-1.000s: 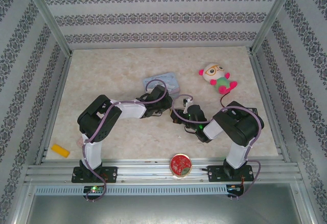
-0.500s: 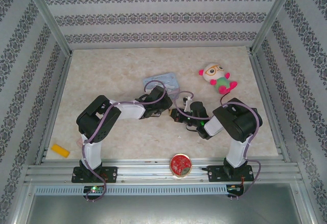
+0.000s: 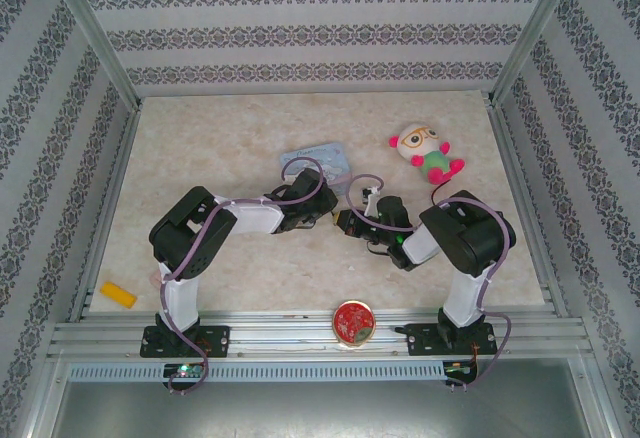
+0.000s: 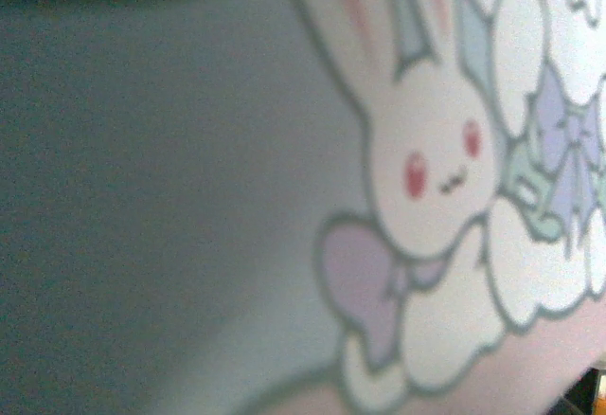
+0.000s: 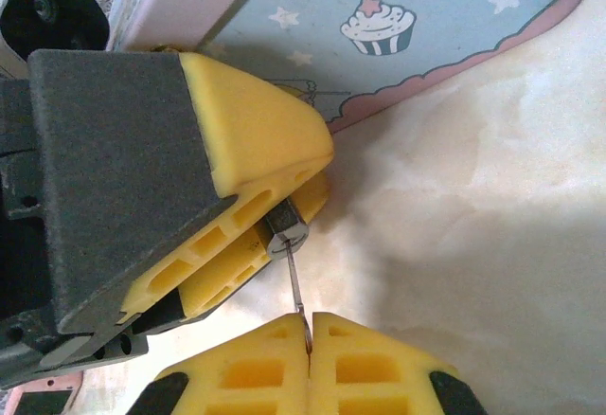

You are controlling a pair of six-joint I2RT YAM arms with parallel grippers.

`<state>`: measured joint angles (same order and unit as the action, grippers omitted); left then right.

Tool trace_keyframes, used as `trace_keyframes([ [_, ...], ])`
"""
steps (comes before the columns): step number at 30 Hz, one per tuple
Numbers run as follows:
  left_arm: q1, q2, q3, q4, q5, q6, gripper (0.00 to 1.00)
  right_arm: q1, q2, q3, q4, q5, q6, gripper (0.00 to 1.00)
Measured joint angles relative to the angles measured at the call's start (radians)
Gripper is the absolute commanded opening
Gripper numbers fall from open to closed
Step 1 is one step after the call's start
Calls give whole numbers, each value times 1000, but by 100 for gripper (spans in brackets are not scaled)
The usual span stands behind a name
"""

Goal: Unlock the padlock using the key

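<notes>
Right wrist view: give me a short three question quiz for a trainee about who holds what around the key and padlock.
1. True or false: the right gripper is shut on the thin grey metal key.
2. What does the left gripper clamp? A the tiny metal padlock; B a plush doll; C a round red tin.
3. Fill in: the light-blue cartoon tin box beyond the grippers bears printed stars and a ___.
Key: 1 true; 2 A; 3 cupcake.
</notes>
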<state>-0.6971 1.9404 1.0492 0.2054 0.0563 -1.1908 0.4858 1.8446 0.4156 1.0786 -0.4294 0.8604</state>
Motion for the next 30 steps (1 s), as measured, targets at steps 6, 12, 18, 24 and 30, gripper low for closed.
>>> trace_keyframes([
  [6,0,0,0,0,0,0,0,0,0,0,0,-3,3,0],
  [12,0,-4,0,-11,4,0,0,0,0,0,-9,-7,14,0],
  [18,0,-21,0,-55,12,-12,0,1,-1,0,-13,-29,33,0],
  [24,1,-23,0,-60,12,-22,0,14,-2,0,-14,-16,33,0],
  [30,4,-23,0,-60,14,-22,0,32,-2,0,-13,14,35,0],
])
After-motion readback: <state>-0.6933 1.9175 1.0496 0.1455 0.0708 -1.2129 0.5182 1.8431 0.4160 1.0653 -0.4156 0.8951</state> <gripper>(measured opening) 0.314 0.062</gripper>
